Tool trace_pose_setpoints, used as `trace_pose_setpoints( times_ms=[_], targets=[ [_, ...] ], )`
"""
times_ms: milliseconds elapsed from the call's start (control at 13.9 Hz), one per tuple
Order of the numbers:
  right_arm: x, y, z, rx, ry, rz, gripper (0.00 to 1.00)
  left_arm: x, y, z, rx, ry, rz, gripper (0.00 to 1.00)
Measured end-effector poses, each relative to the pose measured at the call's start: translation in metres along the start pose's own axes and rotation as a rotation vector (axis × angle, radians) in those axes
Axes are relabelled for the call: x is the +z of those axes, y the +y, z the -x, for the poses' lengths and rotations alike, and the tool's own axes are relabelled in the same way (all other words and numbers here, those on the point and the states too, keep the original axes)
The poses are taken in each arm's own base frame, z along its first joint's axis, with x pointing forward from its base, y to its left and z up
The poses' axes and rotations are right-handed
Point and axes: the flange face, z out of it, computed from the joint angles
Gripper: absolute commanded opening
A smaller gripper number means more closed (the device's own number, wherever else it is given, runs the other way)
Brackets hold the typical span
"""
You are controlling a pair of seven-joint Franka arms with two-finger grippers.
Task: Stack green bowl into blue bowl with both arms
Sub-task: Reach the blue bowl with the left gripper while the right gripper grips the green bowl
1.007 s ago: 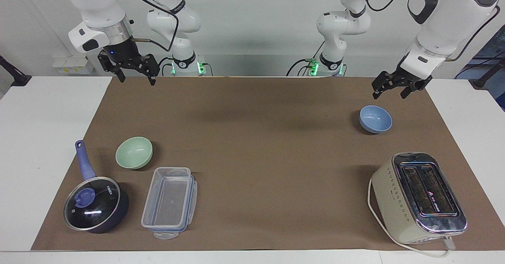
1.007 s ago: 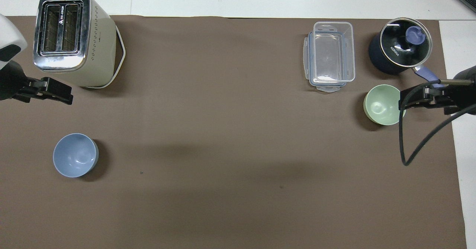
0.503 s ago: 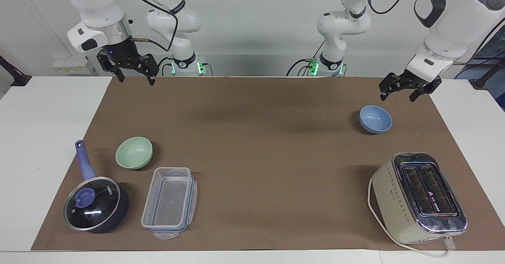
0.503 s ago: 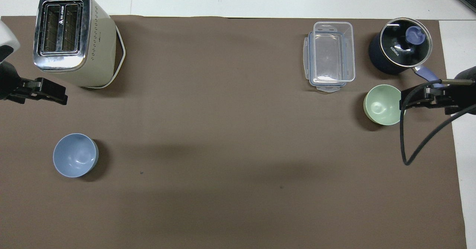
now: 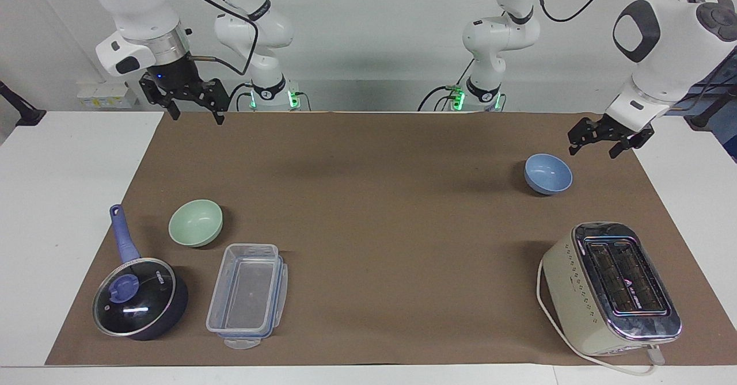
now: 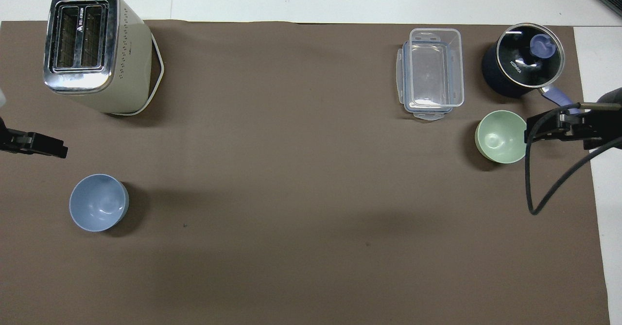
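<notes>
The green bowl (image 5: 196, 223) (image 6: 501, 136) sits upright and empty on the brown mat toward the right arm's end of the table. The blue bowl (image 5: 548, 173) (image 6: 99, 202) sits upright and empty toward the left arm's end, nearer to the robots than the toaster. My right gripper (image 5: 197, 118) (image 6: 554, 127) is open, empty and raised high; seen from above it lies beside the green bowl. My left gripper (image 5: 593, 153) (image 6: 43, 145) is open and empty in the air over the mat's edge, beside the blue bowl and touching nothing.
A dark blue lidded saucepan (image 5: 138, 298) (image 6: 522, 60) and a clear plastic container (image 5: 247, 296) (image 6: 432, 72) stand beside the green bowl, farther from the robots. A cream toaster (image 5: 613, 287) (image 6: 92, 48) with a white cord stands farther out than the blue bowl.
My left gripper has swung outward toward the left arm's end of the table and a little lower. My right gripper has barely moved. Both bowls are where they were.
</notes>
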Motion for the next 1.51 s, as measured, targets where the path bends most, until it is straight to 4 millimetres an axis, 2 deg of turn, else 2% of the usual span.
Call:
trace_pose_setpoints(
  times_ms=[216, 359, 575, 719, 791, 935, 1078, 1222, 1366, 1510],
  targets=[
    [-0.002, 0.008, -0.005, 0.016, 0.027, -0.005, 1.00, 0.039, -0.026, 0.014, 0.024, 0.008, 0.001, 1.00],
    [-0.001, 0.015, -0.009, 0.030, 0.050, -0.009, 1.00, 0.070, -0.035, 0.021, 0.035, 0.025, -0.005, 1.00],
    [0.001, 0.020, -0.014, 0.040, 0.073, -0.013, 1.00, 0.123, -0.043, 0.036, 0.046, 0.045, -0.014, 1.00],
    [0.010, 0.030, -0.020, 0.082, 0.092, -0.016, 1.00, 0.155, -0.043, 0.049, 0.051, 0.050, -0.014, 1.00],
    [0.018, 0.038, -0.024, 0.118, 0.102, -0.018, 1.00, 0.165, -0.041, 0.053, 0.049, 0.048, -0.008, 0.73],
    [0.041, 0.054, -0.033, 0.205, 0.115, -0.023, 1.00, 0.183, -0.038, 0.062, 0.042, 0.049, -0.001, 0.00],
    [0.071, 0.072, -0.041, 0.281, 0.117, -0.026, 1.00, 0.197, -0.039, 0.070, 0.032, 0.045, 0.002, 0.00],
    [0.110, 0.088, -0.044, 0.326, 0.095, -0.024, 1.00, 0.201, -0.043, 0.075, 0.018, 0.043, 0.005, 0.00],
    [0.153, 0.102, -0.048, 0.399, 0.062, -0.023, 1.00, 0.198, -0.049, 0.076, 0.002, 0.053, 0.006, 0.00],
    [0.194, 0.117, -0.055, 0.475, 0.055, -0.027, 1.00, 0.180, -0.050, 0.073, -0.003, 0.055, 0.019, 0.00]
  ],
)
